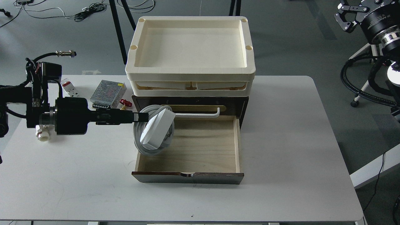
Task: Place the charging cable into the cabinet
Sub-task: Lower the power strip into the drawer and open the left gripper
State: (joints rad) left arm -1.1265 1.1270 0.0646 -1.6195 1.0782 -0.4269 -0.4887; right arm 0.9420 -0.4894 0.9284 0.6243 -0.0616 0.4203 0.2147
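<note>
Because the drawer (200, 147) stands pulled out at frame centre, my left gripper (144, 117), clamped on the power strip (157, 126), holds it tilted over the drawer's left edge, ready for lowering inside.

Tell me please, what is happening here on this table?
The robot's left gripper is holding the charging cable, a white power strip with its cord looped around it, tilted over the left side of the cabinet's open drawer. The cable is not lying flat inside yet. The right gripper is raised off to the right, away from the table, holding nothing. Cream trays sit on top of the cabinet.
</note>
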